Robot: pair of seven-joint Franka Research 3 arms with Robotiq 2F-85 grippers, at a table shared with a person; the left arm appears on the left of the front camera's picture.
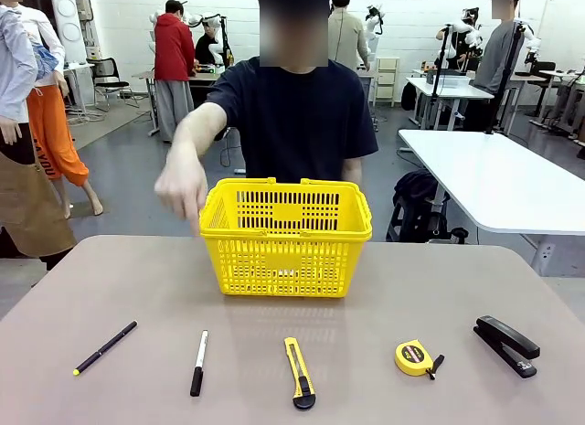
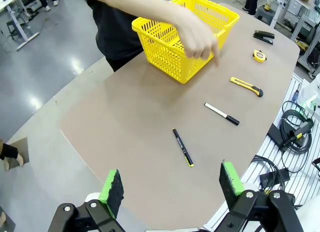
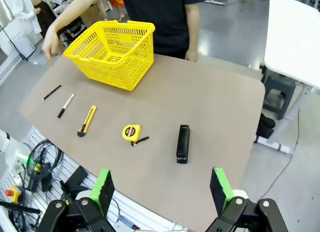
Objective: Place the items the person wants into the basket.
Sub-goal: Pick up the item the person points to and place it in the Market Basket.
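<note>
- My left gripper (image 2: pixel 171 186) stands wide and empty. The marker (image 2: pixel 222 114) lies ahead and to its right, beyond the thin pen (image 2: pixel 183 147).
- The marker looks light, stiff and smooth, and would likely roll, so I'd pinch across the barrel at mid-length.
- My right gripper (image 3: pixel 162 187) also gapes empty. The stapler (image 3: pixel 183 143) lies just ahead, the tape measure (image 3: pixel 131 133) ahead-left.
- The stapler is probably heavy and rigid, so I'd clamp its narrow sides near the middle.
- The tape measure is hard and rounded and may slip, so I'd grip across its widest part.
- The basket (image 3: pixel 117 72) sits far ahead.

Basket (image 1: pixel 285 260) behind row, left to right: pen (image 1: pixel 105 347), marker (image 1: pixel 198 362), knife (image 1: pixel 298 372), tape measure (image 1: pixel 416 356), stapler (image 1: pixel 505 345).
</note>
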